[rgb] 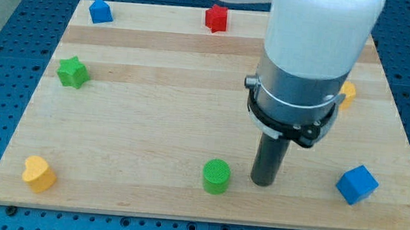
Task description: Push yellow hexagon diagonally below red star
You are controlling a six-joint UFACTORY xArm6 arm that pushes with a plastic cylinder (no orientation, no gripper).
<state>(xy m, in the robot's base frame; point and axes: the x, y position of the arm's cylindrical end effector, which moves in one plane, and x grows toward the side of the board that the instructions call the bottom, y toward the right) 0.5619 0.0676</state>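
The red star [216, 18] lies near the view's top edge of the board, middle. The yellow hexagon [348, 93] is at the view's right, mostly hidden behind the arm's white and grey body; only its right edge shows. My tip [262, 183] rests on the board near the view's bottom, well below and left of the yellow hexagon and just right of a green cylinder [216, 176], with a small gap between them.
A blue block [100, 10] sits at the top left, a green star [72, 71] at the left, a yellow heart [38, 173] at the bottom left and a blue cube [356, 184] at the bottom right. The wooden board [138, 116] lies on a blue perforated table.
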